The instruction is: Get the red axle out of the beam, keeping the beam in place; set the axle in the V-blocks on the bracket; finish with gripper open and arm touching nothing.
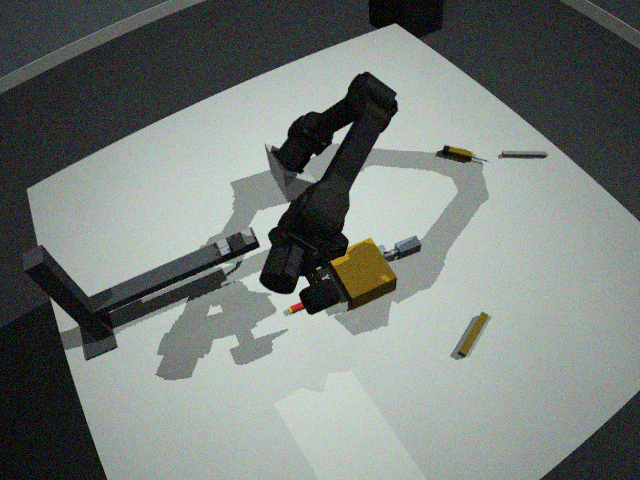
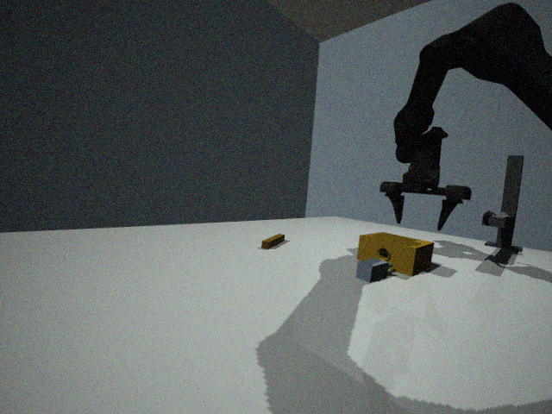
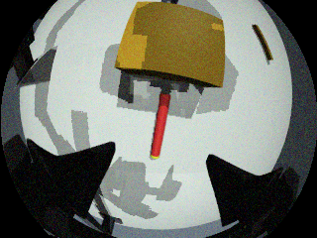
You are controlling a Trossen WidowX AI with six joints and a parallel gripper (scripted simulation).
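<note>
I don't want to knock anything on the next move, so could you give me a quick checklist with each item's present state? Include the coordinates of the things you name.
1. Jaws open: ok, they stand wide apart.
2. Nothing held between them: ok.
3. Fingertips raised above the yellow block point(image 1: 364, 268) point(image 2: 401, 253) point(image 3: 178, 45): ok.
4. Yellow-tipped end of the red axle point(image 1: 296, 307) point(image 3: 159, 126) in sight: ok.
5. Axle fully out of the block: cannot tell, its far end is in shade by the block.
6. Axle seated in the V-blocks: no.

The top view looks steeply down over the whole arm point(image 1: 336, 191); the exterior looks low across the table point(image 1: 516, 248) point(image 2: 155, 311) point(image 3: 258, 114); the wrist looks closely down; all share the yellow beam point(image 1: 364, 271) point(image 2: 403, 254) point(image 3: 178, 45).
</note>
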